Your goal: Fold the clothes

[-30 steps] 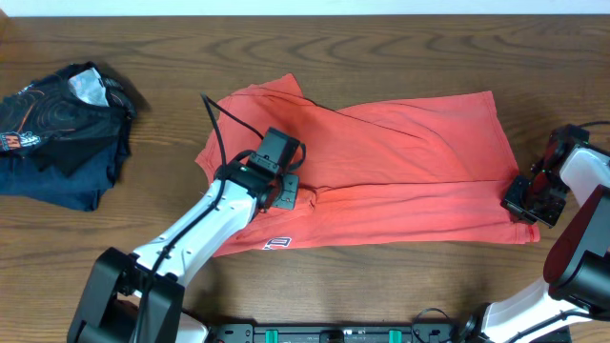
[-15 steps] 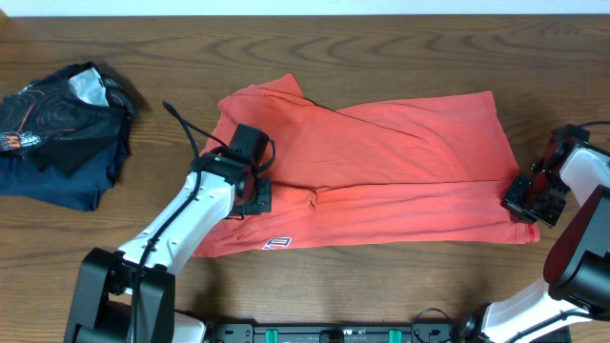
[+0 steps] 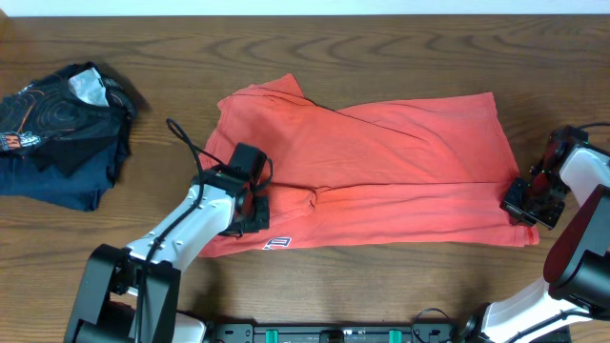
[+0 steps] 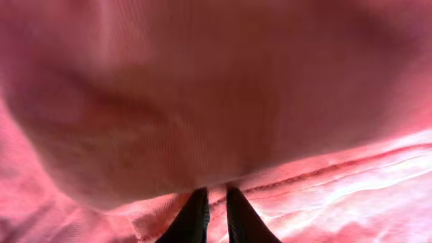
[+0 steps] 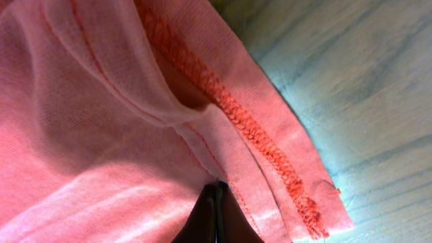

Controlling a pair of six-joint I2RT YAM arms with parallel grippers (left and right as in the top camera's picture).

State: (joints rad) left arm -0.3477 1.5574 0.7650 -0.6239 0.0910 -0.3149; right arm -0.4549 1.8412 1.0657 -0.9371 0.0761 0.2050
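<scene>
The coral-red T-shirt [image 3: 400,162] lies spread across the middle of the wooden table, partly folded over itself, with a bit of white lettering [image 3: 277,243] at its front edge. My left gripper [image 3: 253,211] sits on the shirt's left part. In the left wrist view its fingers [image 4: 216,196] are nearly together with a fold of red cloth [image 4: 202,101] between them. My right gripper [image 3: 526,198] is at the shirt's right front corner. In the right wrist view its fingers [image 5: 217,185] are shut at the stitched hem [image 5: 229,108].
A pile of dark navy and black clothing [image 3: 62,129] with printed graphics lies at the far left. Bare wooden table [image 3: 381,286] shows along the front, and also in the right wrist view [image 5: 364,101] beside the hem.
My left gripper has moved left and toward the front edge over the shirt's left part. The right arm has not moved.
</scene>
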